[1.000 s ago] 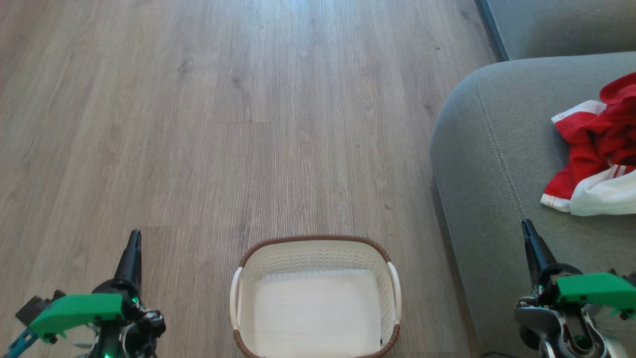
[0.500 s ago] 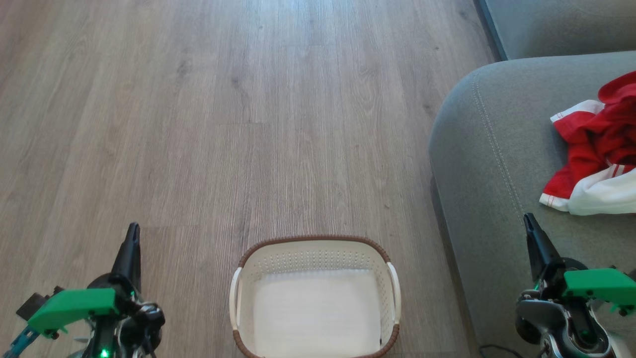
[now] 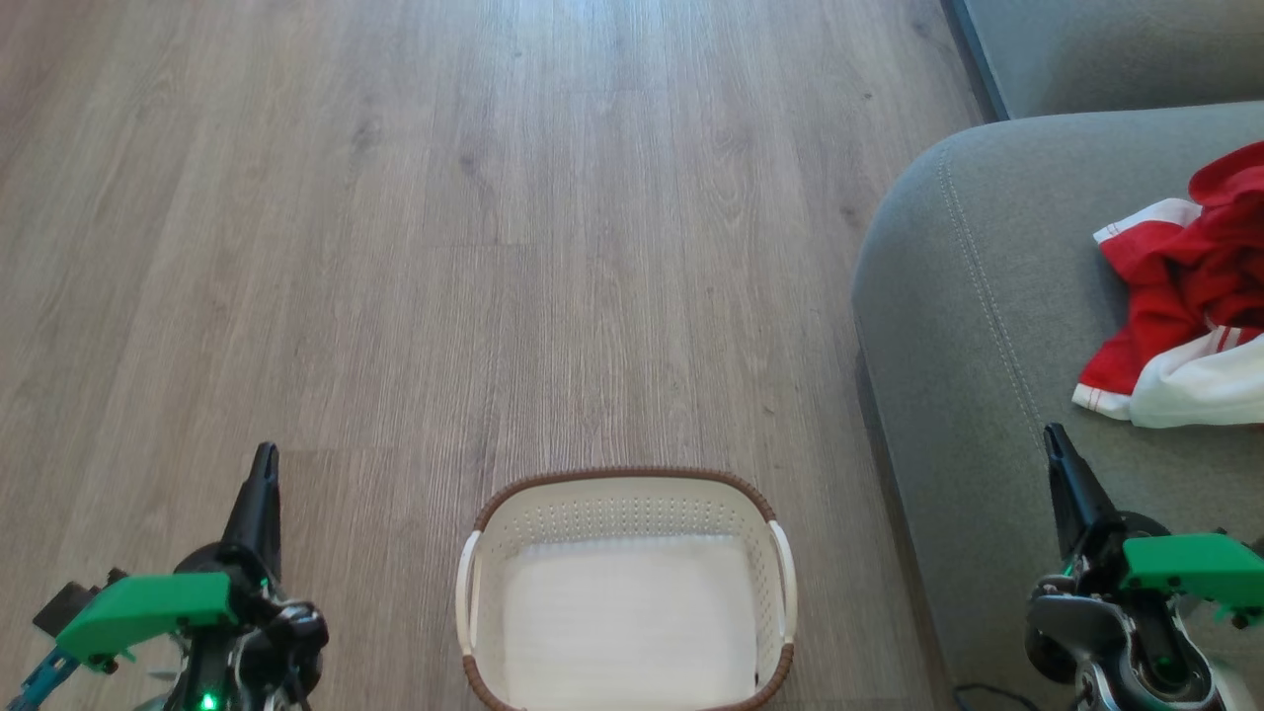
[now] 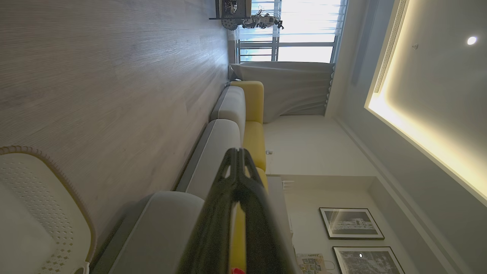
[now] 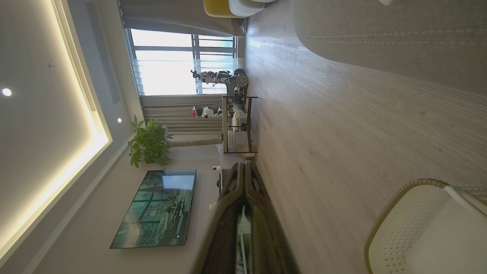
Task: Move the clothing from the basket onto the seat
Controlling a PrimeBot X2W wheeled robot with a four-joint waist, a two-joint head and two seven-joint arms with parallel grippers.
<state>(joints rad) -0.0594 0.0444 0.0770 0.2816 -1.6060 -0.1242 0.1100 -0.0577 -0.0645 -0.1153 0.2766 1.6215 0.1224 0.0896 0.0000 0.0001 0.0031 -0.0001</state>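
A home living room: grey sofa [image 3: 987, 296], wall-mounted television [image 5: 154, 207], framed pictures [image 4: 352, 223], potted plant [image 5: 148, 142], wood floor [image 3: 494, 247].

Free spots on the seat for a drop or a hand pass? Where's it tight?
Seat: bare grey band between its stitching line and the clothing, down to the right gripper. Basket: bare white bottom inside. Floor between the basket and the left gripper is open. Crowded: the seat's right side, under the clothing.
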